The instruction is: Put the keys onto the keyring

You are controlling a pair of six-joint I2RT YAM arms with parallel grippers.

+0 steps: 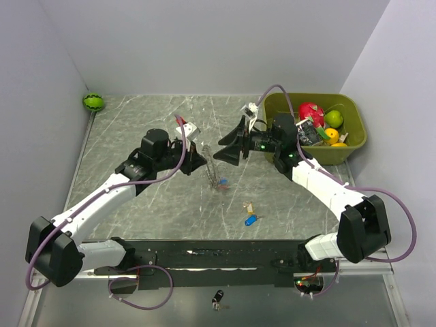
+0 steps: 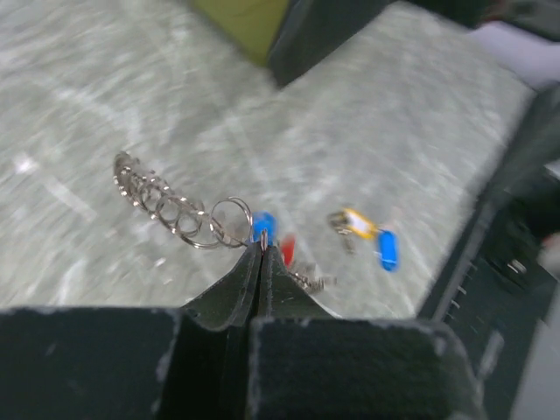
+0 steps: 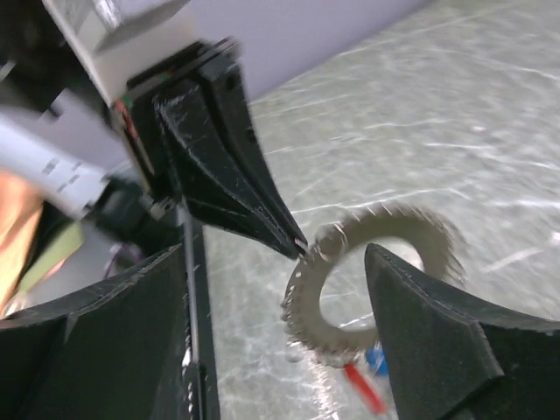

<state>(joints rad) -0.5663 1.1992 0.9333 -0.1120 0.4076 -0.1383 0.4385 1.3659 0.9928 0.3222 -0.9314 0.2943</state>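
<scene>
No writing, label, brand, number or sign is legible on anything in these views.

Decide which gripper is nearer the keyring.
Left. The left gripper pinches the keyring by its rim between shut fingers; the right gripper faces it with fingers open, close by but apparently not touching.

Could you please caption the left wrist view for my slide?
Left tool pinching the keyring, red key and blue key at its tip, two loose keys on the table.

White arms, black joints, purple cables
</scene>
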